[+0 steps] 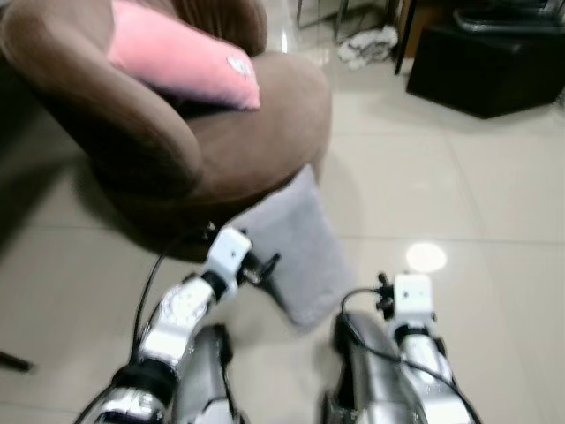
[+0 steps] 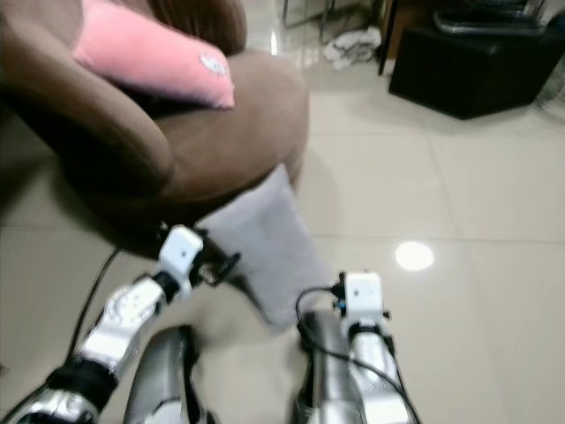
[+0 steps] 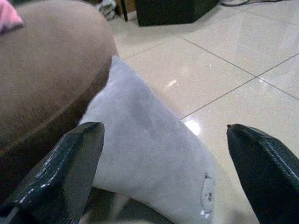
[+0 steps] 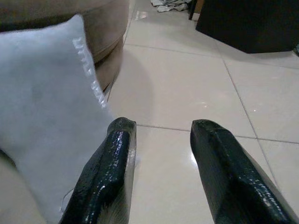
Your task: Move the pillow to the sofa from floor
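Grey pillow (image 1: 296, 252) stood on tiled floor (image 1: 459, 177), leaning on brown sofa (image 1: 177, 141) w/ pink cushion (image 1: 181, 57) on it. My left gripper (image 3: 163, 163) was spread wide right before the pillow; right gripper (image 4: 161, 168) released too, beside it

head stereo: looks down at grey fabric pillow (image 1: 296, 252) leaning on brown round sofa (image 1: 238, 141) | wrist views: close, low, facing same pillow

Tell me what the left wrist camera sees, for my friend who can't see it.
A grey pillow leans on the floor against a brown sofa. The left end effector is open, its two black fingers spread wide on either side of the pillow, not touching it.
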